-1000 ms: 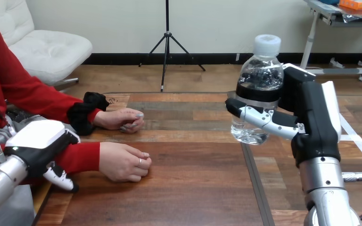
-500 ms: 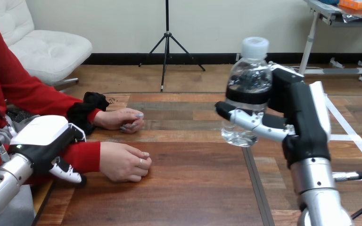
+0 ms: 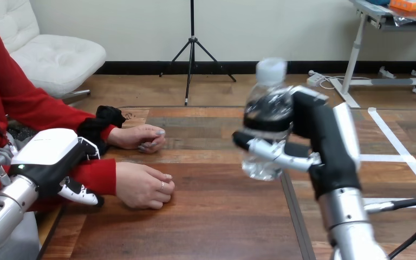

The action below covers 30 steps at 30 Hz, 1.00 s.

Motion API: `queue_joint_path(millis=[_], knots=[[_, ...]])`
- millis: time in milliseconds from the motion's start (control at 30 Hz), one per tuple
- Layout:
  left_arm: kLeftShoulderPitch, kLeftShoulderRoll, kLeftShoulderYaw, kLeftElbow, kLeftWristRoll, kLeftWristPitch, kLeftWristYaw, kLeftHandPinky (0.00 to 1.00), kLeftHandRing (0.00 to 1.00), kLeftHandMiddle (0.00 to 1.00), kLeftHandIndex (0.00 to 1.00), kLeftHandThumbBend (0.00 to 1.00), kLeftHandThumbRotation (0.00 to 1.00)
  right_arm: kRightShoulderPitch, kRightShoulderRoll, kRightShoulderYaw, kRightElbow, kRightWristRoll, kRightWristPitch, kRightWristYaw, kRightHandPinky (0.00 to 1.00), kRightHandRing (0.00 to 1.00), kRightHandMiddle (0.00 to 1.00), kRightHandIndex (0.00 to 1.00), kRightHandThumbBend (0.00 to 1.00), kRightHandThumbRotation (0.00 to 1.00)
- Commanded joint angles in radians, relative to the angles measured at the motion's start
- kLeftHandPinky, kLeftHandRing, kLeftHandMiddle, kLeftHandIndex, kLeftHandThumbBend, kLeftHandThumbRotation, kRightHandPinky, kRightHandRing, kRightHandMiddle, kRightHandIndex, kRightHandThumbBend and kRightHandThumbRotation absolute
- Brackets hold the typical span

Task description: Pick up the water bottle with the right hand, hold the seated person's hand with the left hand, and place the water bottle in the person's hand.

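Note:
My right hand (image 3: 325, 135) is shut on a clear water bottle (image 3: 265, 116) with a white cap, holding it upright above the table's middle right. The person's nearer hand (image 3: 142, 187) rests as a loose fist on the wooden table (image 3: 211, 216) at the left. Their farther hand (image 3: 140, 137) lies behind it. My left hand (image 3: 54, 162) lies over the person's red sleeve just behind the nearer wrist, its fingers (image 3: 81, 194) curled down beside the forearm; whether they close round it is hidden.
A dark seam (image 3: 292, 206) runs across the table below the bottle. The table's left edge lies under my left arm, by the person's torso.
My right hand has carried the bottle left and slightly down, towards the person's hands. My left hand has slid further right along the red sleeve. The person's hands have stayed still.

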<state>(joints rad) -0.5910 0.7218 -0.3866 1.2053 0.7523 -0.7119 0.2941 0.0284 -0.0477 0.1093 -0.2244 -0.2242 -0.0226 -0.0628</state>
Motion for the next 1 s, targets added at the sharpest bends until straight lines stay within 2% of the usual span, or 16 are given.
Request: queue_joint_path(millis=[0,400,967], knots=[[-0.055,-0.021,0.017,-0.017,-0.04,-0.034,0.028,0.26,0.33,0.41,0.43,0.81,0.22,-0.051,0.018,0.015,0.027,-0.014,-0.05,-0.023,0.26,0.35,0.49,0.51,0.8,0.0],[-0.04,-0.032,0.02,-0.028,-0.066,-0.07,0.035,0.24,0.31,0.4,0.42,0.81,0.22,-0.061,0.04,0.045,0.112,-0.022,-0.093,-0.043,0.3,0.42,0.52,0.52,0.78,0.0],[-0.029,-0.035,0.026,-0.043,-0.079,-0.096,0.044,0.22,0.3,0.38,0.4,0.81,0.17,-0.059,0.049,0.066,0.155,-0.027,-0.13,-0.058,0.28,0.39,0.52,0.53,0.75,0.0]])
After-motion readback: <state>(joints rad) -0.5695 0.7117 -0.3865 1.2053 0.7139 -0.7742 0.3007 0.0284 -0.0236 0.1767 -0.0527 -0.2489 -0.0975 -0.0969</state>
